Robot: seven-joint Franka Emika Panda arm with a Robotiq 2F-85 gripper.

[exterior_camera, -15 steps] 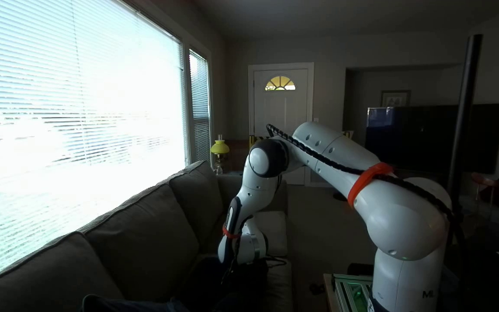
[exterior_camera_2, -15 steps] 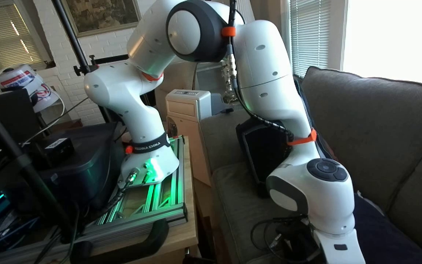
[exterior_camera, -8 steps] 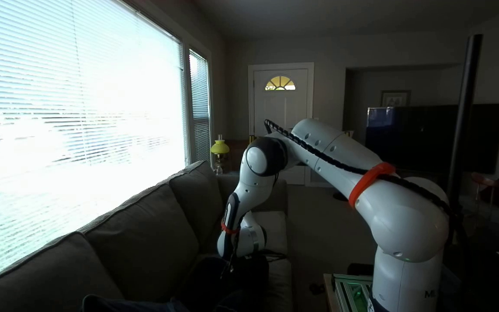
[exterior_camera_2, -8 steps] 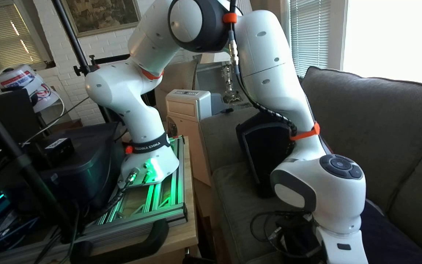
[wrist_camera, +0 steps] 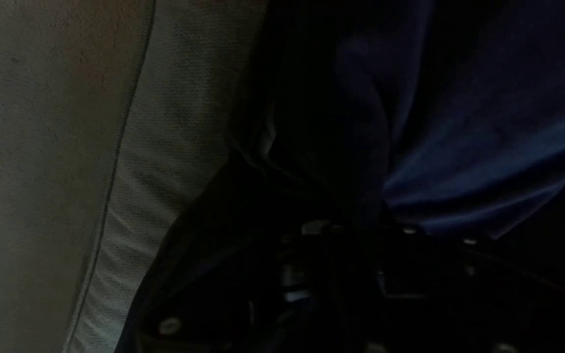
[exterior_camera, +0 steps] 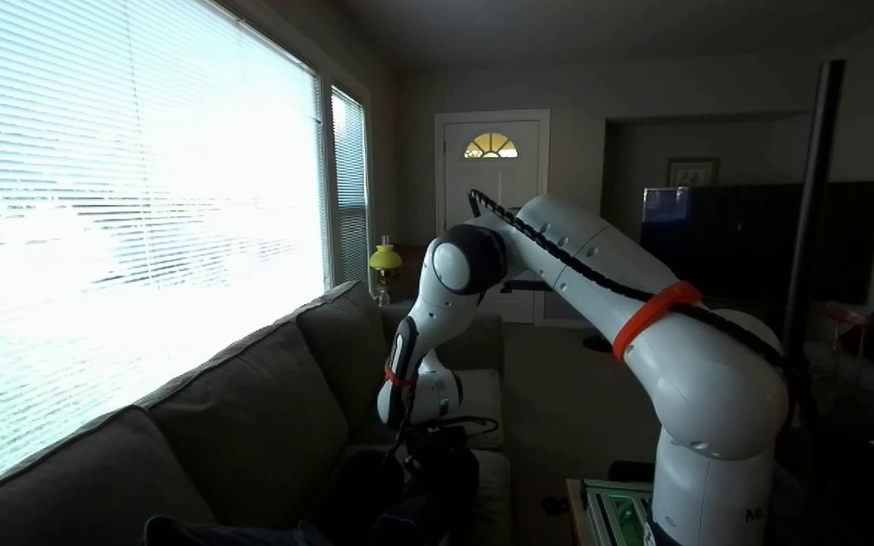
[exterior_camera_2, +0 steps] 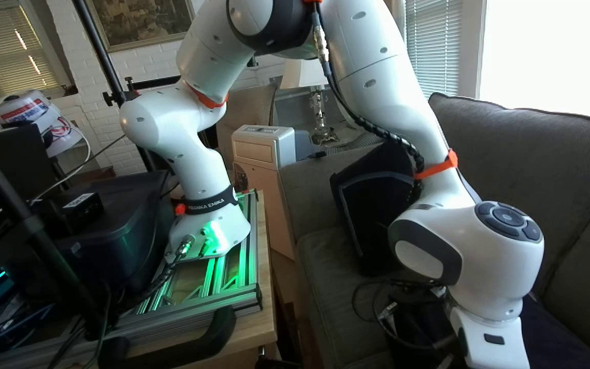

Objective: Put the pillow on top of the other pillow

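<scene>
A dark blue pillow (wrist_camera: 498, 122) fills the right of the wrist view, and its cloth gathers in folds toward my fingers. My gripper (wrist_camera: 361, 230) appears shut on this cloth, though the fingertips are very dark. In an exterior view the gripper body (exterior_camera: 437, 447) sits low over the sofa seat, above dark cloth. Dark blue cloth (exterior_camera_2: 556, 333) also shows behind the wrist in an exterior view. A black, cushion-like thing with a grey edge (exterior_camera_2: 377, 205) leans by the sofa's armrest; I cannot tell whether it is the other pillow.
The grey sofa (exterior_camera_2: 520, 169) has a tall backrest (exterior_camera: 255, 417) along the window (exterior_camera: 141, 189). The arm's base stands on a wooden cart (exterior_camera_2: 264, 318) beside the seat. A cable loop (exterior_camera_2: 364, 297) hangs at the gripper. Dark cloth (exterior_camera: 240, 533) lies in the near foreground.
The arm and gripper have risen. In an exterior view the wrist has also shifted right, toward the backrest. More dark cloth shows below the gripper now.
</scene>
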